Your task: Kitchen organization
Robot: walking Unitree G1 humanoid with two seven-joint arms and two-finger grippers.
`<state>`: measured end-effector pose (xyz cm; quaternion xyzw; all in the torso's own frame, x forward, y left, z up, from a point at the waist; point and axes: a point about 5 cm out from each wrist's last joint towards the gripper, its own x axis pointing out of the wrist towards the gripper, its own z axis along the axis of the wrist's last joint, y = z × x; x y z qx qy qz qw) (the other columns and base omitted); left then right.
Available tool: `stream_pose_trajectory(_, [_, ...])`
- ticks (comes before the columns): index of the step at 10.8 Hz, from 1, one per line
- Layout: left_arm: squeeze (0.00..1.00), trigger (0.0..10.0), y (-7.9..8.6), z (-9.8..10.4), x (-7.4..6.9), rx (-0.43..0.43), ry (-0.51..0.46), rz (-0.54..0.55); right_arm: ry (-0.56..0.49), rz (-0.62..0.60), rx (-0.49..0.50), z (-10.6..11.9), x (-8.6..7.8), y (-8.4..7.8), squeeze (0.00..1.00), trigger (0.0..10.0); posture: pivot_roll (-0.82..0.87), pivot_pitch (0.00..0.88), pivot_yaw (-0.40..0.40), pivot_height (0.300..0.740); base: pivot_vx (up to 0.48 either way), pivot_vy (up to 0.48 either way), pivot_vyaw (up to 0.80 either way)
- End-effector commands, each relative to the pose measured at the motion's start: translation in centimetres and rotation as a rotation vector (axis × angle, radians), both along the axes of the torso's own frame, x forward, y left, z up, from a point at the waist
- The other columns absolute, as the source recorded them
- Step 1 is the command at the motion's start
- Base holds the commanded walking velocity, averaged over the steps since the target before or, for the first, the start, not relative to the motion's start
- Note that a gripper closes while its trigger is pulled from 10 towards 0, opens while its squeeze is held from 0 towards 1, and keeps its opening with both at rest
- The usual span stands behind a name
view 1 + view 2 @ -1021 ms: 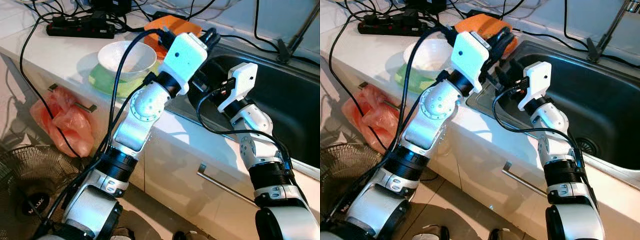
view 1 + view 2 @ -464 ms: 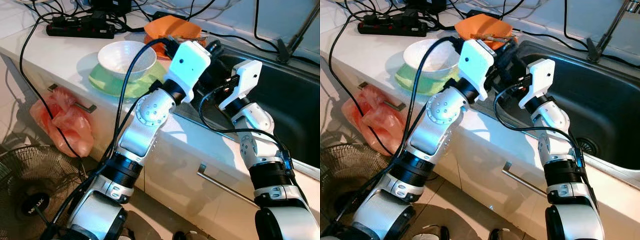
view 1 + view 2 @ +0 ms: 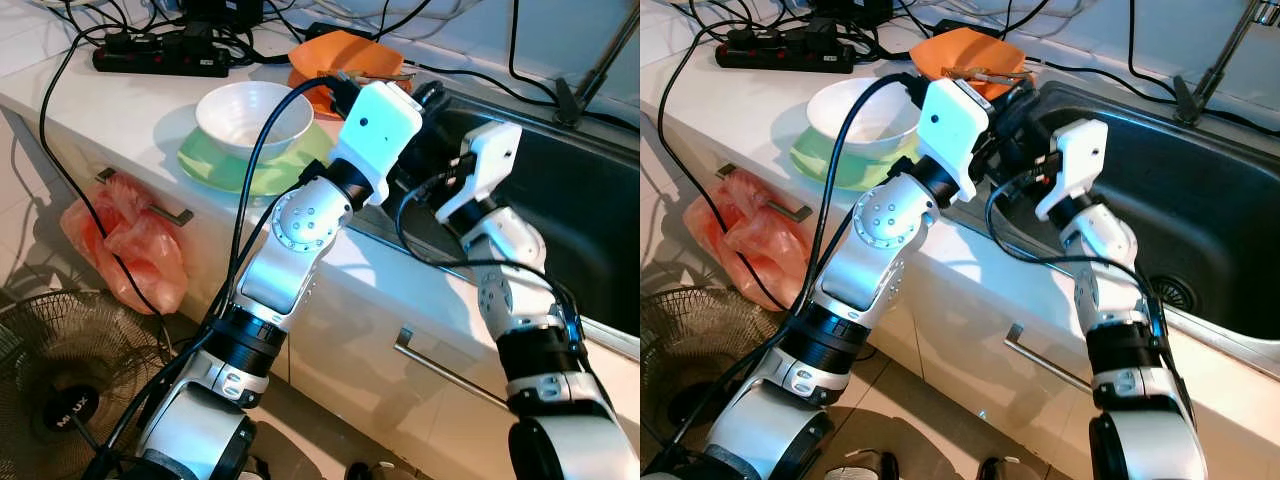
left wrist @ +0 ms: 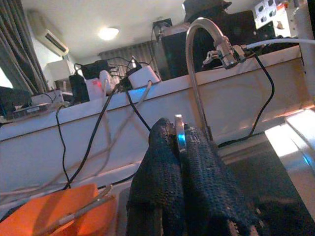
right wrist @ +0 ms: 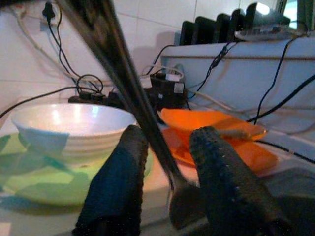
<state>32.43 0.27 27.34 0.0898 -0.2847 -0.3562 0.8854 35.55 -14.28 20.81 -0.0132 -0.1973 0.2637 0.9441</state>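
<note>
— What did the kitchen look like?
— A white counter (image 3: 100,110) ran along a dark sink (image 3: 1200,210), with a black power strip (image 3: 160,55) and tangled cables at the back. A white bowl (image 3: 253,118) sat on a green plate (image 3: 215,165), and an orange dish (image 3: 970,50) lay just beyond, near the sink's corner, with some utensils resting in it. An orange plastic bag (image 3: 125,240) hung from a drawer handle below, and a fan (image 3: 60,390) stood on the floor.
— Where were the arms?
— Both reached over the sink's near corner, close together. The left gripper (image 4: 178,147) had its fingers pressed together on a thin metal utensil (image 4: 179,132), the faucet (image 4: 202,54) rising behind it.
— And the right?
— The right gripper (image 5: 170,172) had its fingers spread, with a spoon (image 5: 147,123) passing between them; the handle slanted upward and the spoon's bowl sat low between the pads. I could not tell whether the fingers touched it.
</note>
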Motion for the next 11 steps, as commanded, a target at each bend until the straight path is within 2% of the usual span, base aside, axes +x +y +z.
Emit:
stream_pose_trajectory(1, [0.0,10.0,-0.04,0.52,-0.29,-0.02,-0.016,-0.005,-0.006,0.008,0.006,0.23,-0.11,0.0,0.0,0.0,0.05,0.107,-0.04,0.74,0.0,0.0,0.0])
stream_pose_trajectory(11, [0.0,10.0,0.09,0.1,0.12,-0.03,0.038,0.008,-0.011,0.004,0.008,0.3,-0.08,0.05,0.0,0.0,0.05,0.101,-0.038,0.74,0.0,0.0,0.0])
